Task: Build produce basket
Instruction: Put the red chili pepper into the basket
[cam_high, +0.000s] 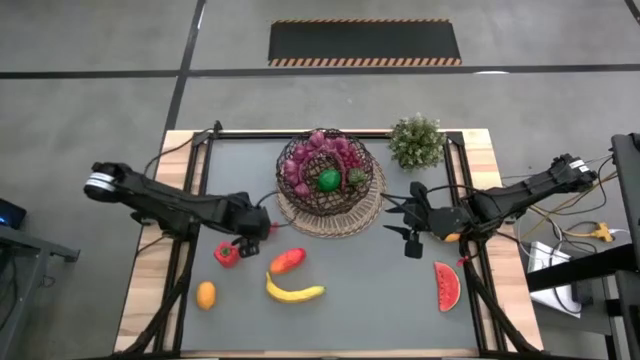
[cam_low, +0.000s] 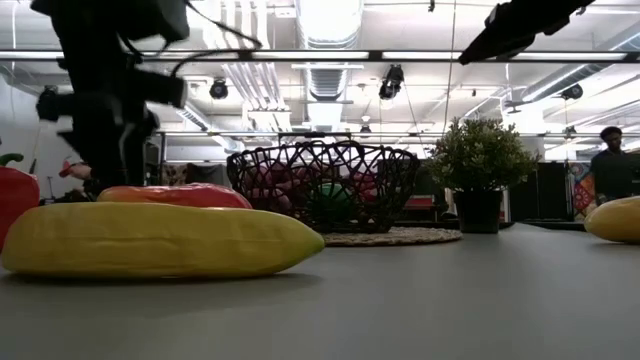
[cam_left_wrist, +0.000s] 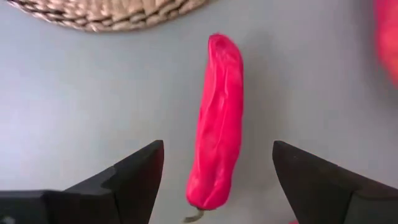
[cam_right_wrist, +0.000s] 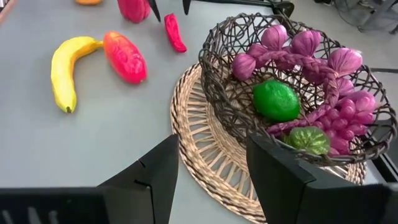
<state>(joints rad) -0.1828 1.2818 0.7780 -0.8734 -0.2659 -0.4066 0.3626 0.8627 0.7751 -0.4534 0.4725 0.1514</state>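
Left pincer (cam_left_wrist: 214, 180) spread wide over a slim red chili pepper (cam_left_wrist: 217, 121), gripping nothing; pepper flat on the grey tabletop (cam_left_wrist: 74, 106), apart from the woven mat (cam_left_wrist: 112, 12). Probably light, hollow plastic: stiff, smooth, a bit slippery, apt to roll or squirt out of a hard pinch. Best taken across the thick middle, fingers on either long side, well clear of the tapering stem end.

Wire basket (cam_high: 328, 170) already carrying purple grapes (cam_high: 322, 145) and a lime (cam_high: 329, 181). Banana (cam_high: 293, 291), a fat red-orange vegetable (cam_high: 287, 261), a red bell pepper (cam_high: 227, 254), an orange piece (cam_high: 205, 295) and a watermelon slice (cam_high: 447, 285) all loose on the tabletop.

Right pincer (cam_high: 404, 224) open and empty, waiting beside the basket.
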